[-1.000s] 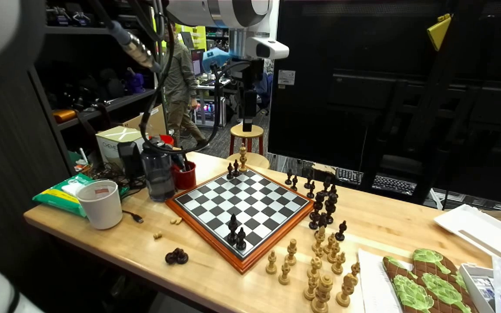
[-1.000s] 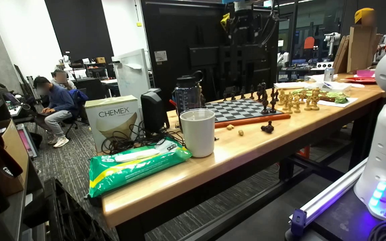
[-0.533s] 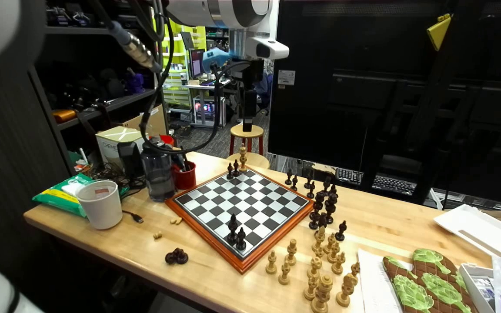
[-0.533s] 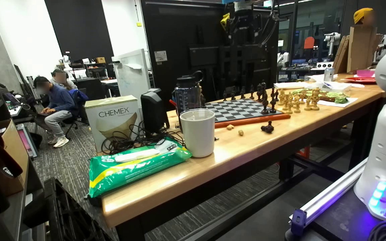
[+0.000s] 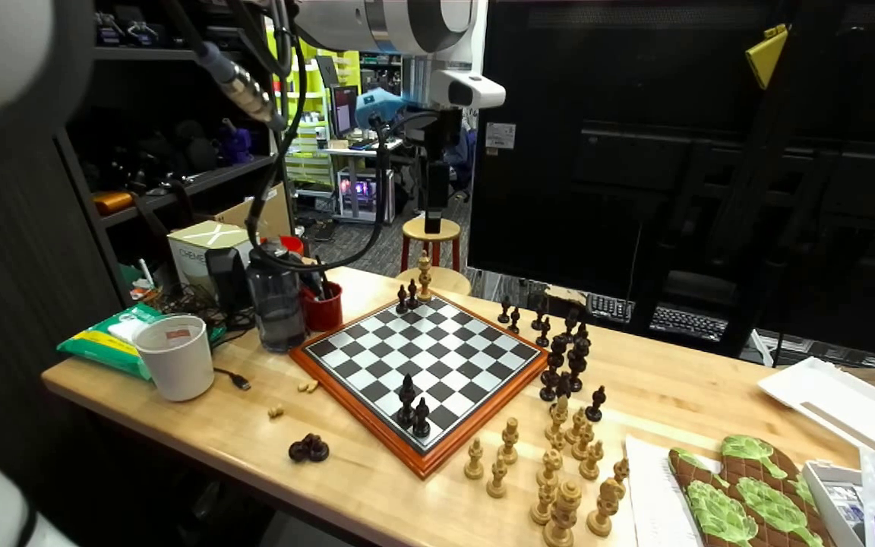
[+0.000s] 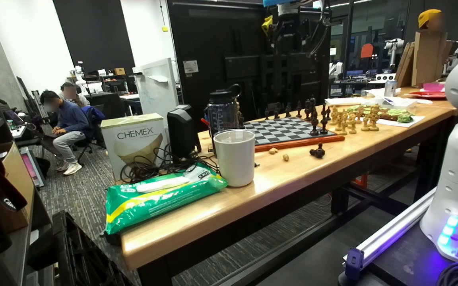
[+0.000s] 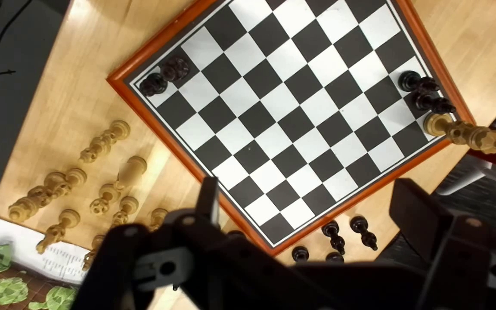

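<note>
My gripper (image 7: 307, 185) hangs high, jaws wide apart and empty. Below, I see the chessboard (image 7: 292, 122) on the table (image 5: 658, 387), a tall pale piece (image 7: 464, 132) at one corner beside two dark pieces (image 7: 434, 103).

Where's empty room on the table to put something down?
There's bare wood between the clustered dark chess pieces and the white tray. The middle of the chessboard is free too. It's crowded between the chessboard and the paper, where light chess pieces bunch up.
</note>
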Robot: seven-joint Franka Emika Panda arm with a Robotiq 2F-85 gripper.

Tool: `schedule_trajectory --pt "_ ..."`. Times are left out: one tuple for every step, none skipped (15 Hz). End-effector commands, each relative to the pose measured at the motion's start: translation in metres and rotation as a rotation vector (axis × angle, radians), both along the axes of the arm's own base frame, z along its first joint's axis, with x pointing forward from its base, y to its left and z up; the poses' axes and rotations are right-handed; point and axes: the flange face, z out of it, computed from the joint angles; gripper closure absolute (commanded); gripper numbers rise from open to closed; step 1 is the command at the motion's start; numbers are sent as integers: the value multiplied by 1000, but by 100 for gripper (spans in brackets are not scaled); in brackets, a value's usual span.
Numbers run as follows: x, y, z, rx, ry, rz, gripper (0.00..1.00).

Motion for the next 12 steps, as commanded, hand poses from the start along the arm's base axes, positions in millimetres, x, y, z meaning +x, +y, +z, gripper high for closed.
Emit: schedule_trajectory --pt "4 -10 5 -16 9 -8 0" --pt "5 -15 6 -23 14 -12 0" --pt "7 -20 8 -30 17 -16 0" --pt "9 -26 10 -41 19 -21 0" --pt "11 -33 14 -51 23 -28 0" --pt "12 -40 17 -62 27 -34 0" --pt "14 -46 21 -73 29 -37 0" --pt "16 -52 24 -81 34 -39 0" --pt "17 -58 28 -88 38 -38 0" --pt "19 -63 30 -93 42 -39 0" --pt "20 -69 33 -97 45 -39 0" --pt "22 -75 36 -99 48 -39 0"
